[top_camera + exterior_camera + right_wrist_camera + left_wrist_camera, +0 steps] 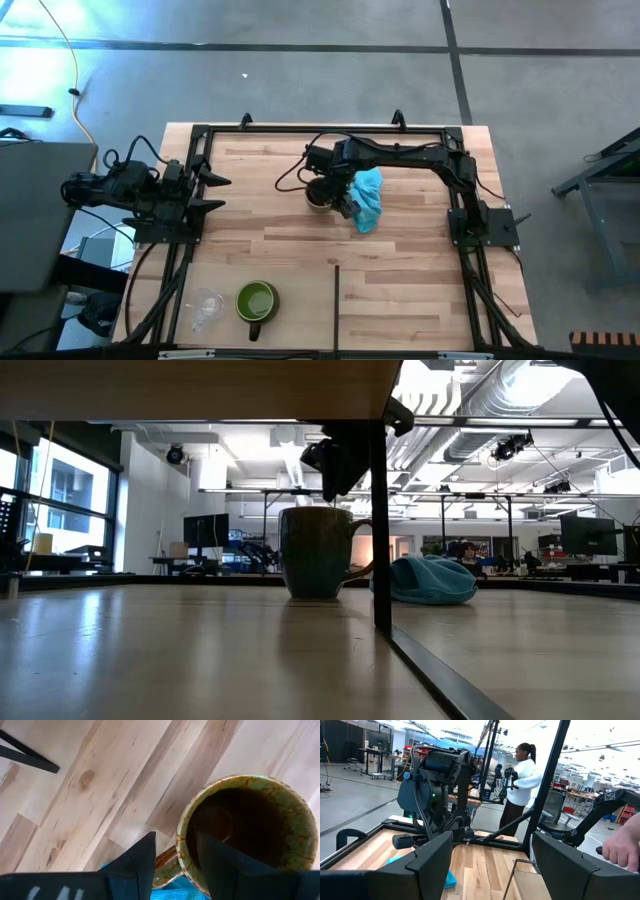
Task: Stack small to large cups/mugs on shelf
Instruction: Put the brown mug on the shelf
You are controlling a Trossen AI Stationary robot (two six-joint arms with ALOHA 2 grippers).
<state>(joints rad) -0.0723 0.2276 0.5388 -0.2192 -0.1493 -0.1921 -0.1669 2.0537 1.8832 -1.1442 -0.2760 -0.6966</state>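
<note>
Pale plank surface: I hold the spread right gripper astride the brown glazed mug's rim for pickup; left gripper spread, waiting centre-left.

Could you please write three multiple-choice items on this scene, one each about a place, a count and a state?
1. Where is the light-blue cloth?
A. beside the brown mug
B. inside the green mug
C. under the left tool

2. How many cups or mugs stand on the shelf?
A. one
B. two
C. five

3. What is the right tool doing?
A. open, hanging over the brown mug
B. shut on the cloth
C. parked at the table's edge

Answers: 1 A, the cloth lies against that mug; 2 B, with the clear cup; 3 A, its fingers straddle the mug's rim.
</note>
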